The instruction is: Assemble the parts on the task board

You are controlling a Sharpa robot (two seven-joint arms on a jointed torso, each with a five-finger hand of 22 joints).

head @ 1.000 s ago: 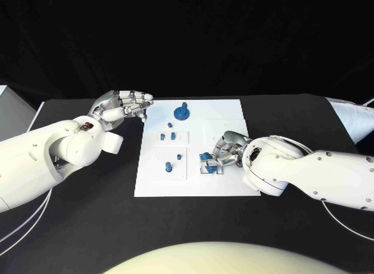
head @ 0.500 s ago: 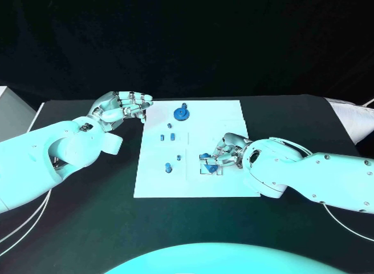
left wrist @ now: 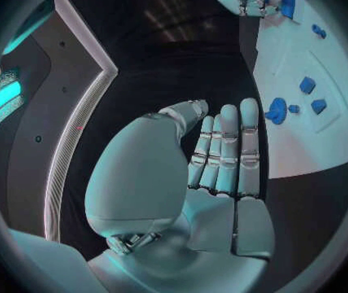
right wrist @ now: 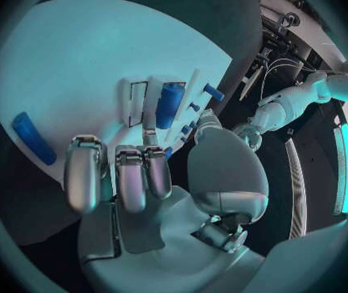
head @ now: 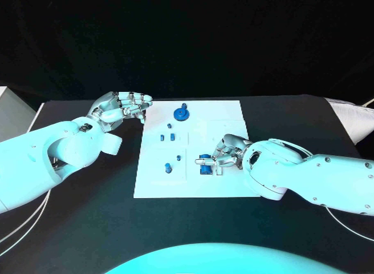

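Observation:
The white task board (head: 228, 117) lies in the middle of the table. On it stand a round blue part (head: 181, 114) at the far end and several small blue parts (head: 168, 167) along its left half. My right hand (head: 226, 151) rests on the board's right side and presses on a blue part (head: 205, 165) with one outstretched finger; in the right wrist view this blue part (right wrist: 169, 104) stands among white blocks ahead of my right hand (right wrist: 141, 176). My left hand (head: 121, 107) hovers off the board's far left corner, fingers held out nearly straight and holding nothing, as on my left hand (left wrist: 215, 156).
A white box (head: 2, 105) sits at the table's left edge and a pale bundle (head: 352, 117) at its far right. Another blue part (right wrist: 34, 138) lies flat on the board (right wrist: 76, 65). Black table surface surrounds the board.
My right hand has shifted the blue part slightly toward the board's middle. My left hand has stayed in place.

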